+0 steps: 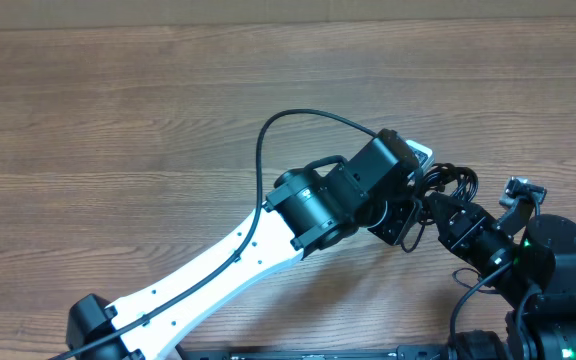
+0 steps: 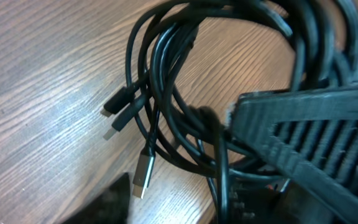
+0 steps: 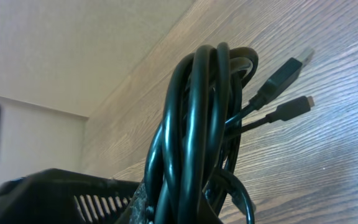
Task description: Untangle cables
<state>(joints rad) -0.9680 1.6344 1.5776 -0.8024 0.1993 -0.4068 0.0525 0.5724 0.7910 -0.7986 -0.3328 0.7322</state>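
The cables (image 1: 455, 180) are a small black knotted bundle at the right of the table, between both grippers. In the right wrist view the cables (image 3: 197, 124) rise as a thick twisted hank straight out of my right gripper (image 3: 185, 214), which is shut on them; two plug ends (image 3: 288, 71) stick out to the right. My left gripper (image 1: 408, 215) presses in from the left. In the left wrist view its jaws stand apart over bare wood, with strands of the cables (image 2: 166, 93) running down beside the right jaw and a silver plug (image 2: 140, 177) hanging between them.
The ribbed finger (image 2: 309, 137) of my right gripper crosses the left wrist view at the right. The left arm's own thick wire (image 1: 288, 130) arcs over the wooden table (image 1: 118, 120). The table's far edge runs along the top of the overhead view.
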